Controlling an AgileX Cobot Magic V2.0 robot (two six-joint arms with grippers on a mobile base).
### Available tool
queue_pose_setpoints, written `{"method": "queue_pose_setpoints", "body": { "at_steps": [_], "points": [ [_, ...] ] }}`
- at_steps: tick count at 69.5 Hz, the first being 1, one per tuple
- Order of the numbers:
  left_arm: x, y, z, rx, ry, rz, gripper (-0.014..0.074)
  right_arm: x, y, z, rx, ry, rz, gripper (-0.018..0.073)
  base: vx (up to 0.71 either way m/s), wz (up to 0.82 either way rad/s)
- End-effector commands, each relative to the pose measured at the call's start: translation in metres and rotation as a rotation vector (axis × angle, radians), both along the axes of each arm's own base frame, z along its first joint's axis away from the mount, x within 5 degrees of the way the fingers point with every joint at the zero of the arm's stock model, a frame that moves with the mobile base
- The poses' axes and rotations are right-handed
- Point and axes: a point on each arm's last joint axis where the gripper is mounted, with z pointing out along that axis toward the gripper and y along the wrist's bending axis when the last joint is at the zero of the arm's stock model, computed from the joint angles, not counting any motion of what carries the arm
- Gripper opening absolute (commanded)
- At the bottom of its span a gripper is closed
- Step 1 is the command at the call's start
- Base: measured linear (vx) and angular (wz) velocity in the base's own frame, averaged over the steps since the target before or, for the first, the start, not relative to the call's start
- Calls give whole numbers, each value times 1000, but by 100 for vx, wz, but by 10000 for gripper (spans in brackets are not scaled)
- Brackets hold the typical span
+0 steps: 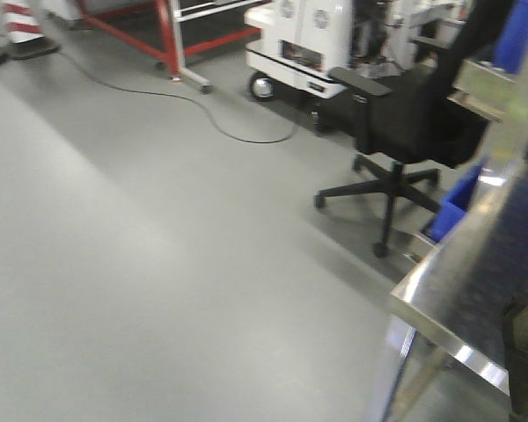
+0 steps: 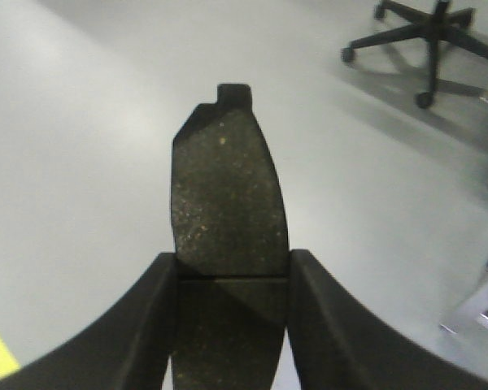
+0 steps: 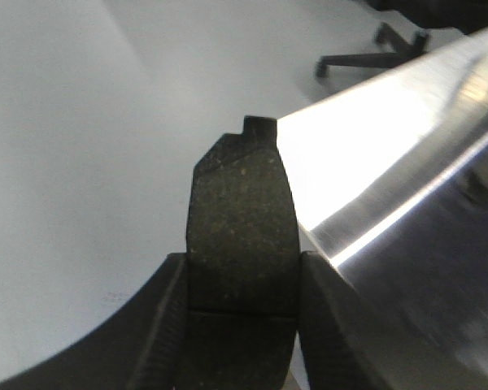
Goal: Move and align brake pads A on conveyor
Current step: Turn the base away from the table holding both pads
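My left gripper (image 2: 232, 264) is shut on a brake pad A (image 2: 226, 195), dark grey with a groove across its middle and an end tab on top, held in the air over the grey floor. My right gripper (image 3: 242, 262) is shut on another brake pad A (image 3: 242, 223), held beside the edge of the shiny steel tabletop (image 3: 407, 162). Only the right gripper shows in the front view. The conveyor and the other pads are out of view.
A shiny steel table (image 1: 458, 299) stands at the right of the front view. A black office chair (image 1: 405, 132) stands behind it, also seen in the left wrist view (image 2: 427, 41). Blue bins (image 1: 453, 207), a white machine (image 1: 308, 44), a red frame (image 1: 167, 35) and a floor cable (image 1: 220, 123) lie farther back.
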Motion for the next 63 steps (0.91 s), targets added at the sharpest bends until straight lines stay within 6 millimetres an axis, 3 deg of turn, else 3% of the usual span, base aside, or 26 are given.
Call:
{"method": "queue_pose_setpoints", "body": {
  "at_steps": [1, 63],
  "points": [
    [4, -1, 15, -8, -104, -6, 122, 5, -1, 16, 12, -107, -16, 69, 6, 63],
    [4, -1, 15, -8, -104, -6, 122, 5, -1, 16, 12, -107, -16, 69, 15, 59]
  ]
}}
